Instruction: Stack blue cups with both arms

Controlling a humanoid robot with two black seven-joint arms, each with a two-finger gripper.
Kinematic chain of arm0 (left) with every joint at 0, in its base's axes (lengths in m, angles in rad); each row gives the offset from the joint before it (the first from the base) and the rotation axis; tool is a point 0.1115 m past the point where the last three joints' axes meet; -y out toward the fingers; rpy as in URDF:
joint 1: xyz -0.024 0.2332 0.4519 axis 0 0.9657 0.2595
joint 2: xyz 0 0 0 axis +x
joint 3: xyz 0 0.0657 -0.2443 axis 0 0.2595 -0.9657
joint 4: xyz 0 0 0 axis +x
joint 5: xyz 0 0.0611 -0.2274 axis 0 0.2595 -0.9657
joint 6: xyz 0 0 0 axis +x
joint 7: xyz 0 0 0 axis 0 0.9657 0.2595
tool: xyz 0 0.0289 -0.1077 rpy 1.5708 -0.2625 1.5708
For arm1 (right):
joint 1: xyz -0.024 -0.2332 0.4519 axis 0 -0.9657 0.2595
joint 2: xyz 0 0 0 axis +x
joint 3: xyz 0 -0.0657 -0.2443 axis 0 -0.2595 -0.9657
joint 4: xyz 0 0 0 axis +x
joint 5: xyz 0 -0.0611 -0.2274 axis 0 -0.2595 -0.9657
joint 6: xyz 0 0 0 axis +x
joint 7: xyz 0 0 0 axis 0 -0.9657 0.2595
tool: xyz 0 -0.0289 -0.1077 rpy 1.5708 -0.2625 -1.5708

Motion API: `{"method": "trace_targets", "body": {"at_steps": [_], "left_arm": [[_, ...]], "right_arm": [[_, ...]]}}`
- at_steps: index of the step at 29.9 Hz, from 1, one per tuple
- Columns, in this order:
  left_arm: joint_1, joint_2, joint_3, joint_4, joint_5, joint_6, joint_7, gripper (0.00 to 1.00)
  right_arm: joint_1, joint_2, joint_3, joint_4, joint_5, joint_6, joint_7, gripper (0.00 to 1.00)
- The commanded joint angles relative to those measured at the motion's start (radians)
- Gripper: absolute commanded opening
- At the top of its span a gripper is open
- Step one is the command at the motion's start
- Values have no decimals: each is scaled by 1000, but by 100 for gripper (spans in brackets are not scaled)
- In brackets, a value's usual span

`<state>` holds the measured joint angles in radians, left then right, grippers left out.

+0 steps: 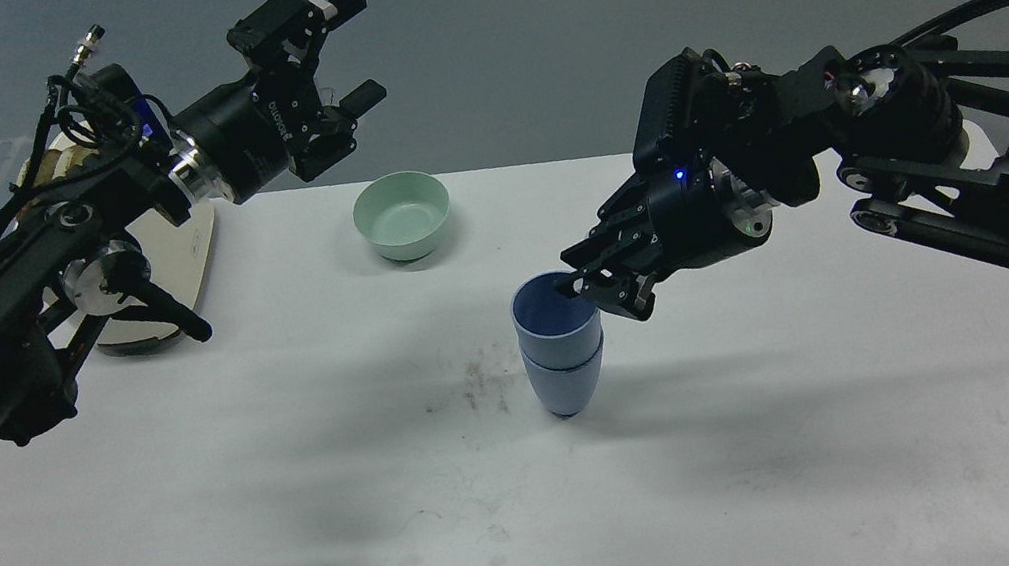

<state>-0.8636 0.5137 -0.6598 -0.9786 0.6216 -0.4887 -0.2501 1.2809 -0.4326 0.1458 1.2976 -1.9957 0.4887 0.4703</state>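
The two blue cups stand near the middle of the white table, one sitting inside the other. The top cup is upright in the bottom cup.

My right gripper is at the rim of the top cup, on its right side. One finger seems to reach inside the cup and one stays outside. I cannot tell if it is pinching the rim or has let go.

My left gripper is up high and far from the cups, with its fingers spread wide and nothing in them.

A green bowl sits behind the cups, apart from them.

I think the stacking is almost done. Next I should lift my right fingers straight up, so the cups do not tip.
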Motion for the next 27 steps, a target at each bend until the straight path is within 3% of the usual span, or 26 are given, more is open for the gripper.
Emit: {"method": "trace_targets", "body": {"at_steps": [1,4,6,7,8,21,24,27], "left_arm": [[0,0,0,0,1,0,0,97],[0,2,0,0,1,0,0,97],[0,2,0,1,1,0,0,97],[0,2,0,1,1,0,0,97],[0,2,-1,1,1,0,-1,97],[2,31,-99,24,-19,0,-17,98],[2,23,-110,40,-19,62,-15,98],[5,5,-121,43,-20,97,-24,98]], "right_arm": [[3,-2,12,-1,0,0,-1,50],[9,-6,46,-12,0,0,-1,63],[12,-9,113,-46,2,0,-1,77],[11,-11,171,-78,5,0,-1,92],[9,-12,228,-112,6,0,-1,98],[-15,-23,604,-481,102,0,4,100],[-47,-17,626,-543,219,0,4,100],[-90,-11,627,-567,378,-128,4,100]]}}
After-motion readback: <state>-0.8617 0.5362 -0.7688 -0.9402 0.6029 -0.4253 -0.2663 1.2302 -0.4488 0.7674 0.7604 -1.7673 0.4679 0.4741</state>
